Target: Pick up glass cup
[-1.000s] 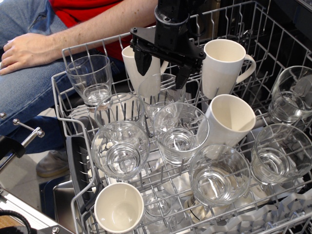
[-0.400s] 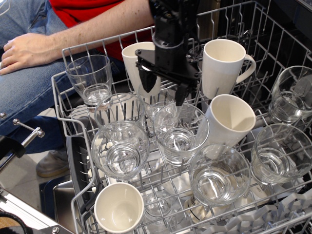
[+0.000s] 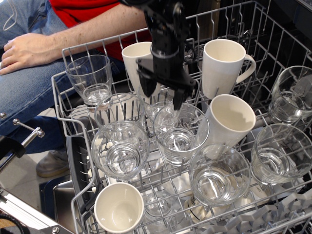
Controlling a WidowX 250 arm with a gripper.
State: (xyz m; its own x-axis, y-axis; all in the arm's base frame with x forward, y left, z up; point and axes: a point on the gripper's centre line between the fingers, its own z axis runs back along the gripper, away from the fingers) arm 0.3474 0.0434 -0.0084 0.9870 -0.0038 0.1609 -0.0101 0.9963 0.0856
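Since a second ago the gripper (image 3: 162, 99) has dropped lower, fingers spread and holding nothing, apparently straddling the glass cup (image 3: 163, 110), upright mid-rack in the dishwasher rack (image 3: 62, 102), directly below at six o'clock.

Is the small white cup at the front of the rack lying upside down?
No, the small white cup sits mouth up, its empty inside showing.

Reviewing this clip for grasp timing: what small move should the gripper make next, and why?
Probably lower slightly more, then close. The gripper is open, its fingers straddling the rim of the glass cup standing in the rack behind a wider glass; no grip yet.
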